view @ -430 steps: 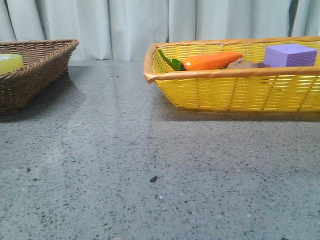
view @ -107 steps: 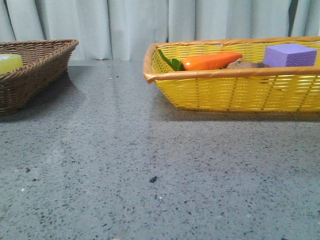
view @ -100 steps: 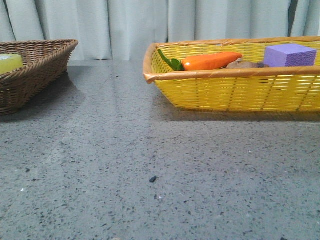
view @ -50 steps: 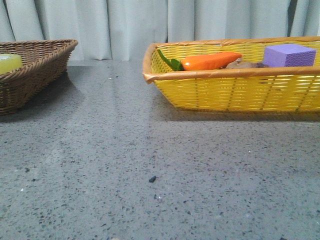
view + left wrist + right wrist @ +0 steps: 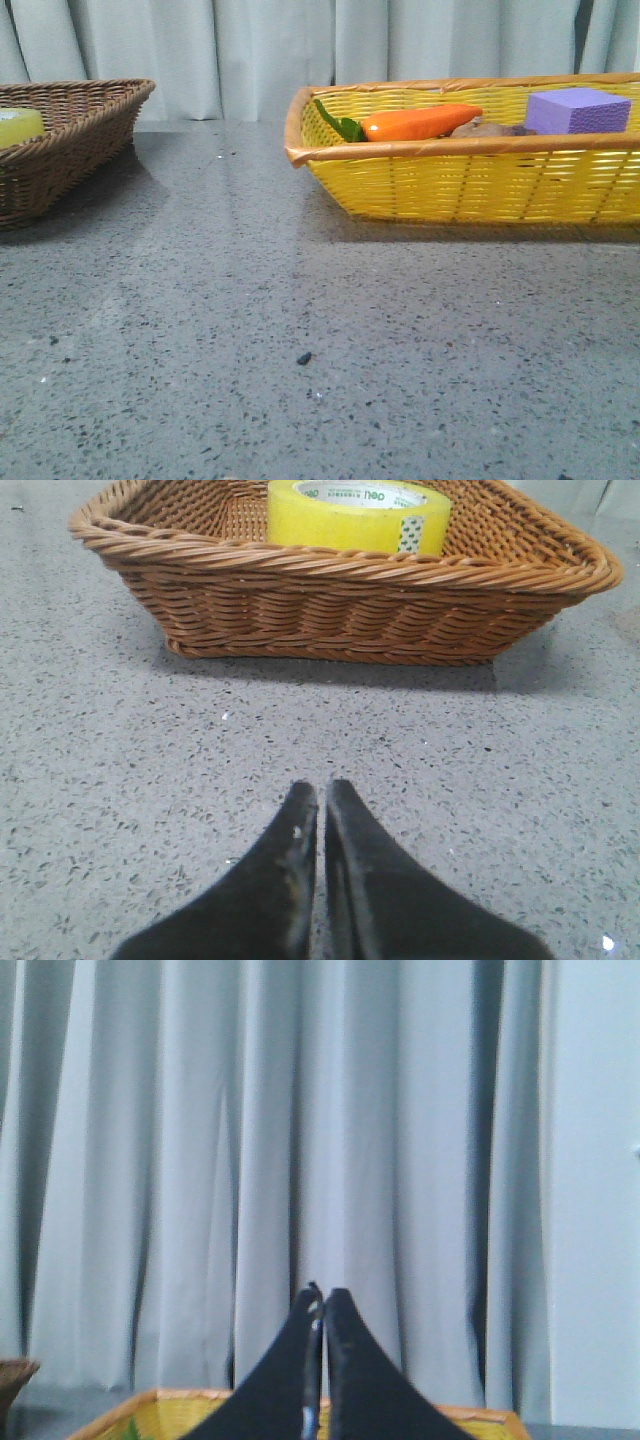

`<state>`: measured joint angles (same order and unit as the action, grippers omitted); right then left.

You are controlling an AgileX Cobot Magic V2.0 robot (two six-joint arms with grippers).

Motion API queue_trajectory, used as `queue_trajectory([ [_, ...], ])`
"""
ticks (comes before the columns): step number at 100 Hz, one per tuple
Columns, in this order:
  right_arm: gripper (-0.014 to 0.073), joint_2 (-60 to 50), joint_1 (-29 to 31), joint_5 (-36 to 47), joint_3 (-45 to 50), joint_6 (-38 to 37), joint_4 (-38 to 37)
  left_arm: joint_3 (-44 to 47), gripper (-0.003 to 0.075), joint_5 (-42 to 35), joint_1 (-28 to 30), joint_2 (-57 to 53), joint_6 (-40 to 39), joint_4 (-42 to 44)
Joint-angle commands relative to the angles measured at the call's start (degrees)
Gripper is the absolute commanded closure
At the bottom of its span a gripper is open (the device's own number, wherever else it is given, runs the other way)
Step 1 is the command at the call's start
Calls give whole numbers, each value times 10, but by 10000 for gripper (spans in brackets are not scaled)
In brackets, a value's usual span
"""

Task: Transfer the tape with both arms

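Although the front view shows neither arm, it lays out the gray speckled table with a brown wicker basket at 9 o'clock and a yellow woven basket at 2 o'clock, the two well apart. In that view the tape is only a yellow-green sliver above the brown basket's rim. The left wrist view gives what the front lacks: the tape lies flat inside the brown basket, its white core with green print facing up and a green-patterned white strip on its side. The left gripper sits low over the table in front of that basket, apart from it, fingers pressed together and holding nothing. The yellow basket holds an orange carrot with green leaves, a purple block and a brownish item between them, too hidden to identify. The right wrist view shows the right gripper, fingers also pressed together, aimed at the pale curtain, with only the yellow basket's rim beneath it.
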<state>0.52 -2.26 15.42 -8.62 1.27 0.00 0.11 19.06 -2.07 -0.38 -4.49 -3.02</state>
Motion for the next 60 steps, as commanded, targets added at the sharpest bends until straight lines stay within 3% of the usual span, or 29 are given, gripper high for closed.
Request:
queue_trajectory([
  [1,660,-7,34,88,16,11,38,6,741,-26,1,-17,-4,-5],
  [24,660,-22,121,57,84,8,56,6,741,-26,1,-17,-4,-5],
  [60,660,-22,141,-226,104,8,42,6,741,-26,1,-17,-4,-5],
])
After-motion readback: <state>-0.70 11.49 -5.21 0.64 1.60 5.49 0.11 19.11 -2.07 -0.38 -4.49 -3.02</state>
